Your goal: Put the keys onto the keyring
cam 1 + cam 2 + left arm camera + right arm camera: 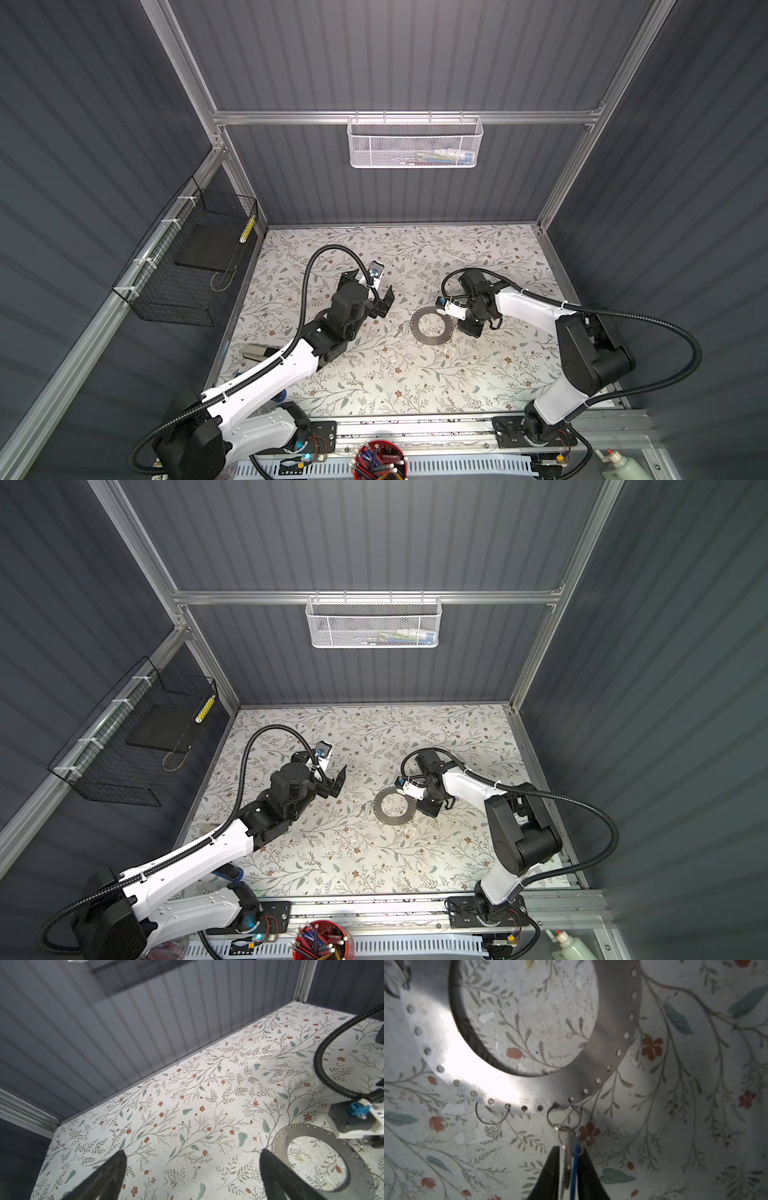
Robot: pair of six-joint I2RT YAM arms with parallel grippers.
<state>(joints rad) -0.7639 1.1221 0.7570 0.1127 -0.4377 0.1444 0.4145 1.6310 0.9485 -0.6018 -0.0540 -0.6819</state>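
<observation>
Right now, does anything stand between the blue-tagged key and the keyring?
Nothing visible does. The key, flanked by the right gripper, already hangs on a small wire ring threaded through the keyring's rim.

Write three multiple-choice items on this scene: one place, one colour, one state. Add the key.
1. Where is the keyring? A flat on the table; B in the white basket; C in the black basket.
2. What colour is the tag on the key between the right gripper's jaws? A blue; B red; C yellow.
3. How do the left gripper's jaws stand? A shut on a key; B shut on the keyring; C wide open, empty.
Key: A, seen lying there in both top views; A, blue strip beside the key; C, only table between them.
</observation>
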